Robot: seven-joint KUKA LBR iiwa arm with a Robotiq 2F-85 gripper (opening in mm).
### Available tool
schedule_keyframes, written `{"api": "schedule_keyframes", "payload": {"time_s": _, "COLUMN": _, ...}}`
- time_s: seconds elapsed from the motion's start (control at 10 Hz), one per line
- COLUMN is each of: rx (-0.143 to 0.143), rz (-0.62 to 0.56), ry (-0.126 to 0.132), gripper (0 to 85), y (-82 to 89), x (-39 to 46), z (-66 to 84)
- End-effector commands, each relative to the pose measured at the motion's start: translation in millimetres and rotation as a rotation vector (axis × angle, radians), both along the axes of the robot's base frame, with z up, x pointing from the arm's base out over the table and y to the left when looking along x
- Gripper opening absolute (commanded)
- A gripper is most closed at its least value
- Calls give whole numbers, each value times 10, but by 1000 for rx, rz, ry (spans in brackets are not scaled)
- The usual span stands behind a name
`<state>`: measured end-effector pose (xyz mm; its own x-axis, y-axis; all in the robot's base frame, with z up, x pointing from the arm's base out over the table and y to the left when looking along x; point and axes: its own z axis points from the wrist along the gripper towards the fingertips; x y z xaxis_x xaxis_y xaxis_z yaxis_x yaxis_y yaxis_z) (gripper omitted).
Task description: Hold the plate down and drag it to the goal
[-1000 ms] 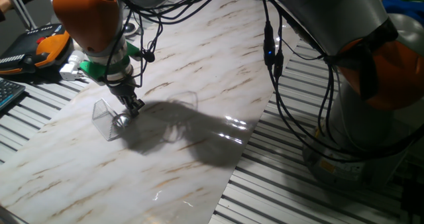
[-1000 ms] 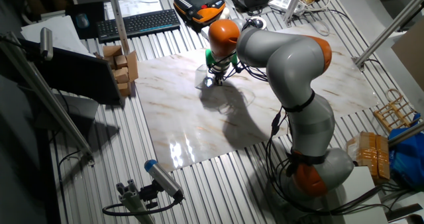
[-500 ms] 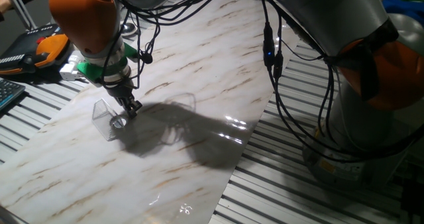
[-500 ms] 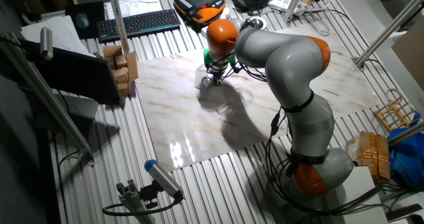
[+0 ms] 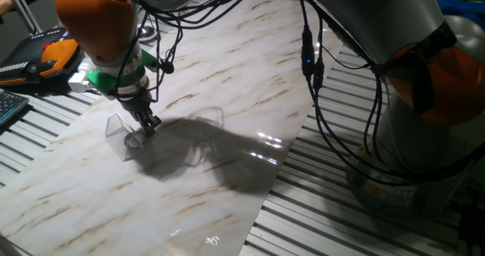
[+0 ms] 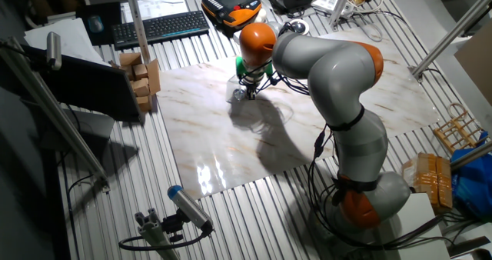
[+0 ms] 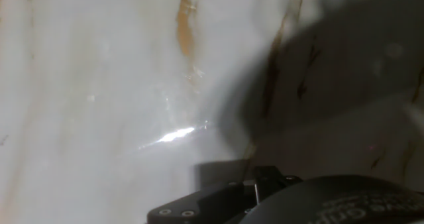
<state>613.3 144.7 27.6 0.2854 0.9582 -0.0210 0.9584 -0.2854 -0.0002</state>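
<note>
**Robot arm pressing a tiny metal disc inside a see-through mesh goal**

A large grey robot arm with orange joints bends over a marble-patterned tabletop, white with tan veins, which lies on a ribbed metal bench. The arm's shadow falls dark across the middle of the marble. Black cables hang from the arm's upper links.

At the far edge of the bench, in the other fixed view, sit a black keyboard, an orange and black handheld controller, and a small stack of cardboard boxes beside the marble sheet.

The arm's last joint is an orange ball with a green collar beneath it. Below that, the narrow black pincer points down at the tabletop near its left edge.

The goal, a small frame with see-through mesh netting, stands on the marble just under the pincer. The plate, a tiny shiny silver disc, lies flat on the marble inside the goal's outline, with the pincer tip just above or touching it. The fingers look pressed close together, though it cannot be told for sure whether they are fully shut.

The hand view shows only blurred marble, shadow, and the dark underside of the hand.
</note>
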Motion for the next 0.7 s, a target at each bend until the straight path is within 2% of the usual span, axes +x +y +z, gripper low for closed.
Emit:
{"api": "schedule_keyframes", "payload": {"time_s": 0.0, "rx": -1, "rz": 0, "ry": 0, "gripper": 0, "y": 5, "x": 2, "z": 2}}
{"api": "schedule_keyframes", "payload": {"time_s": 0.6, "rx": 5, "rz": -7, "ry": -11, "gripper": 0, "y": 41, "x": 22, "z": 2}}
